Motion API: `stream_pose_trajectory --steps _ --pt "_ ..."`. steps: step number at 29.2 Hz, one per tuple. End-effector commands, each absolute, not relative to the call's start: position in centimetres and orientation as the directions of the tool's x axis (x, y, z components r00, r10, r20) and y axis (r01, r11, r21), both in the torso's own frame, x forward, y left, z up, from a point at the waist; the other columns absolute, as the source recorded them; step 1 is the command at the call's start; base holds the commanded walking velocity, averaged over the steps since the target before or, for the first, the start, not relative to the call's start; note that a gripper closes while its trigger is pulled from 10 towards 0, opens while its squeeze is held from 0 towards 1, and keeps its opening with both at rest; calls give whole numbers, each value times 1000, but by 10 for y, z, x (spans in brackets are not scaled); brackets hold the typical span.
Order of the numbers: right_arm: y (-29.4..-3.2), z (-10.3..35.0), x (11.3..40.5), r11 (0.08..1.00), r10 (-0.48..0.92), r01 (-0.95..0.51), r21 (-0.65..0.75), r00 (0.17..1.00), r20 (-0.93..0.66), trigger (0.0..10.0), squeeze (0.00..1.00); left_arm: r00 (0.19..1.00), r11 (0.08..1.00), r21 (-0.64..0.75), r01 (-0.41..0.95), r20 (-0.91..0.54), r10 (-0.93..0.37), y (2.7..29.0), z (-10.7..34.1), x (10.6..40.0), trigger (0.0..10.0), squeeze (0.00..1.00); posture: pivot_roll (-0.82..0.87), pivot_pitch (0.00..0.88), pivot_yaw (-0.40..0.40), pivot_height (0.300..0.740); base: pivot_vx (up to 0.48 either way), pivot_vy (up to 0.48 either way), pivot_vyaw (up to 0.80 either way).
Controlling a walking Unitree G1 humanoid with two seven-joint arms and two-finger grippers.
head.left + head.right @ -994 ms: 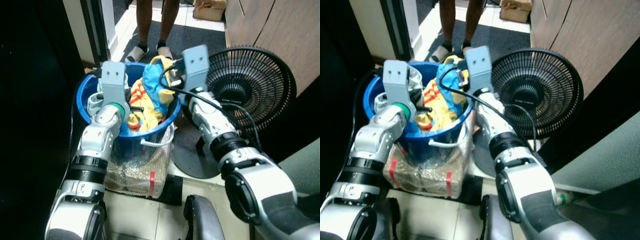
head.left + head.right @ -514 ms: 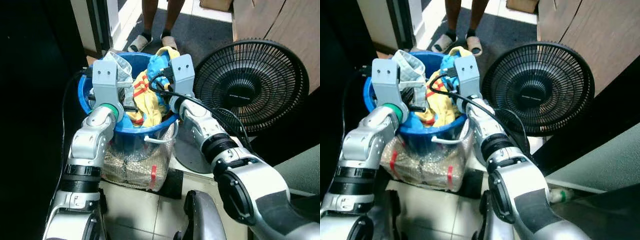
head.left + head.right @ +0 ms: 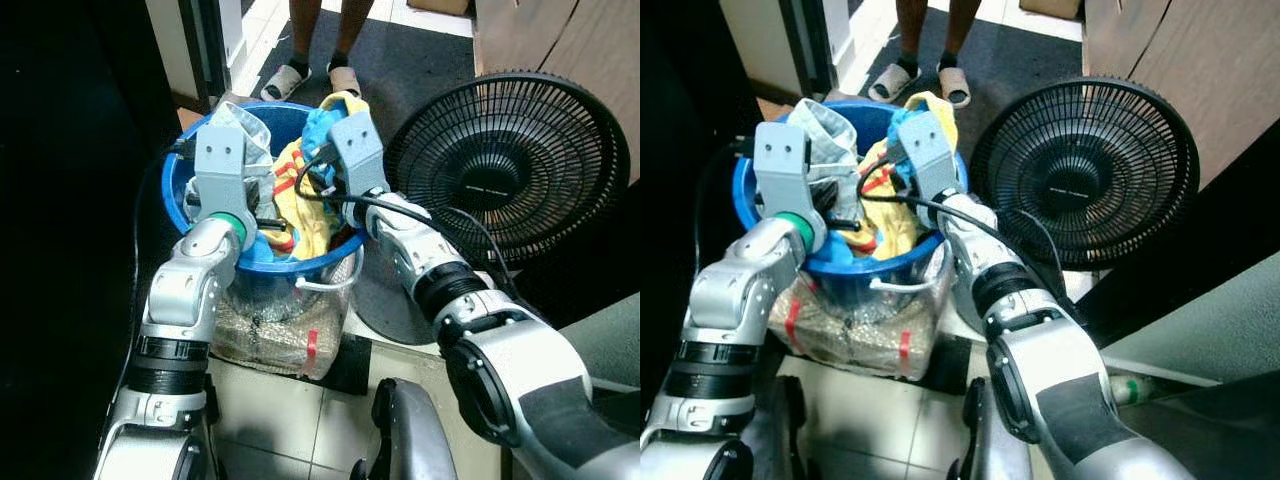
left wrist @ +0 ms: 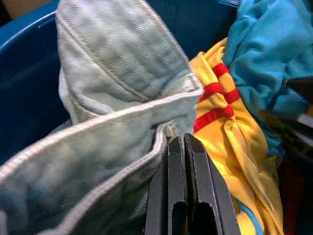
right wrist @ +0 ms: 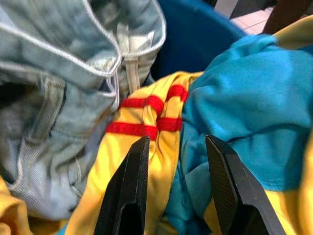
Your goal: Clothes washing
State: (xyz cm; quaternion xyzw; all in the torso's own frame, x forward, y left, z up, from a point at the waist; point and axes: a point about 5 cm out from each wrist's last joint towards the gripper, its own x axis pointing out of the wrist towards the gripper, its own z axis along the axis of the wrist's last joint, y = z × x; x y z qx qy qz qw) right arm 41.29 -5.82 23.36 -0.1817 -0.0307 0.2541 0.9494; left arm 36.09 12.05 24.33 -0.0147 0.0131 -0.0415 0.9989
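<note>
A blue tub (image 3: 215,270) of clothes sits on a wrapped bundle (image 3: 270,335), a black fan (image 3: 505,165) touching its far-right rim. Above the tub, the left gripper (image 4: 182,147) has its fingers pressed together against the hem of a pale grey garment (image 4: 112,98). The right gripper (image 5: 176,147) hangs spread over the yellow red-striped shirt (image 5: 142,142) and teal cloth (image 5: 244,112). A person's feet (image 3: 310,75) stand beyond the tub.

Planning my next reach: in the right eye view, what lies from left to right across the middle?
Left gripper → grey denim garment → yellow garment → right gripper → black fan, with the clothes sitting in the blue basin.
</note>
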Motion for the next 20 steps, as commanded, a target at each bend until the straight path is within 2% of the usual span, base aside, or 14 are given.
stream_pose_trajectory --steps 1,3,7,12,18,19,20 --pt "-75 182 406 801 445 -501 -328 865 -234 10000 0 993 997 -29 68 -97 -70 124 226 359 10000 0 215 324 -51 485 0 0 0" --pt "-86 166 403 795 417 -502 -341 860 -294 10000 0 992 997 -28 71 -103 -74 123 224 358 10000 0 210 321 -47 485 0 0 0" --pt "-89 163 402 793 410 -502 -346 859 -307 10000 0 992 997 -27 72 -105 -75 123 224 358 10000 0 210 321 -47 485 0 0 0" --pt "-107 146 398 800 355 -478 -361 864 -358 10000 0 990 996 -23 84 -111 -86 119 224 359 10000 0 202 315 -37 485 0 0 0" --pt "-107 143 397 800 382 -500 -332 851 -361 10000 0 990 996 -21 90 -112 -91 118 224 359 10000 0 202 309 -32 485 0 0 0" --pt "-104 145 396 806 417 -515 -290 843 -338 10000 337 989 996 -20 91 -111 -92 118 224 360 10000 0 204 307 -32 485 0 0 0" --pt "-104 145 396 806 417 -515 -290 843 -338 10000 337 989 996 -20 91 -111 -92 118 224 360 10000 0 204 307 -32 485 0 0 0"
